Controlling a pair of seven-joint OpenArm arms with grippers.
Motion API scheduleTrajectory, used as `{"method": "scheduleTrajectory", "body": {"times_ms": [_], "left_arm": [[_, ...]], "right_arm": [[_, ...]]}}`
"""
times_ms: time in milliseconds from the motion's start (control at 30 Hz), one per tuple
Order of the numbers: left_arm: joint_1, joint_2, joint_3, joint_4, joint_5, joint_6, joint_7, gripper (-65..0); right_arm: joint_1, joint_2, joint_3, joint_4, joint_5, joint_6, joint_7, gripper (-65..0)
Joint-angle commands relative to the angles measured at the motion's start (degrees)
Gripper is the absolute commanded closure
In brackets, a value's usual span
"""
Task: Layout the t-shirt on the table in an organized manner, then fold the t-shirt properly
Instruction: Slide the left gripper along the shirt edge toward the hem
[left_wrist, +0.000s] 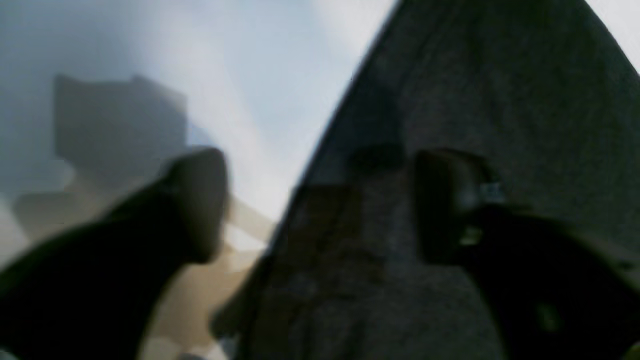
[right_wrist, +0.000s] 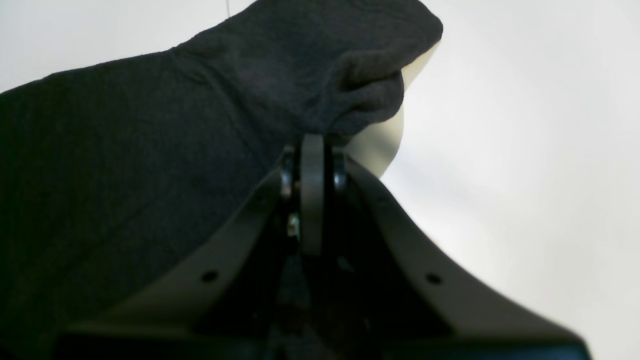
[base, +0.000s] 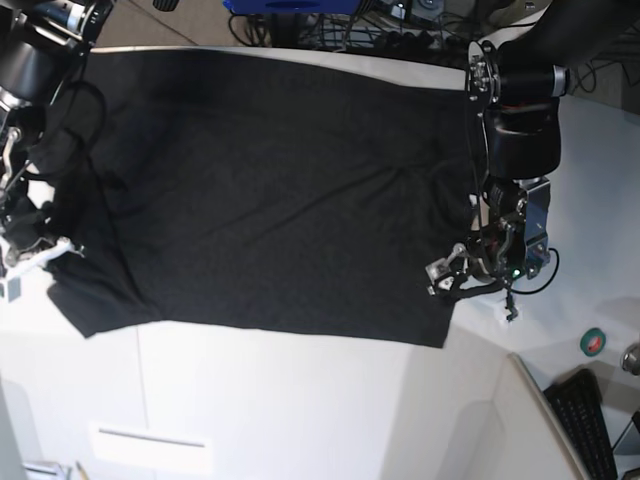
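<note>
- Right end effector (right_wrist: 312, 150) is clamped on the shirt (base: 270, 190) edge; pull it outward, low over the worktop (base: 300, 400).
- Left end effector (left_wrist: 320, 205) gapes, empty; regrip the opposite edge.

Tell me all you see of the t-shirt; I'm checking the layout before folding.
The t-shirt is black, soft knit, spread nearly flat across the table, plain side showing with a few creases. The right gripper is shut on a bunched edge; the left gripper, open, hovers at the opposite edge.
</note>
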Motion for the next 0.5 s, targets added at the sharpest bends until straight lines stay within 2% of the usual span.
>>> {"method": "scheduleTrajectory", "body": {"times_ms": [0,133,167,367,467], "left_arm": [[-0.59,-0.07,0.08,0.15,-0.62,-0.87,0.87,-36.2],[0.11,-0.16,0.08,0.41,-0.62,-1.84,0.87,-5.1],[0.2,-0.34,0.08,0.41,-0.62,-1.84,0.87,0.0],[-0.06,-1.83,-0.01,0.94,-0.27,-1.84,0.87,0.0],[1.52,-2.01,-0.1,7.36,-0.18,-1.84,2.54,0.0]], "right_arm": [[0.83,1.0,0.11,1.15,0.54,0.12,1.29,0.0],[0.74,1.0,0.11,1.15,0.54,0.12,1.29,0.0],[0.74,1.0,0.11,1.15,0.54,0.12,1.29,0.0],[0.74,1.0,0.11,0.88,0.54,0.12,1.29,0.0],[0.74,1.0,0.11,0.88,0.54,0.12,1.29,0.0]]}}
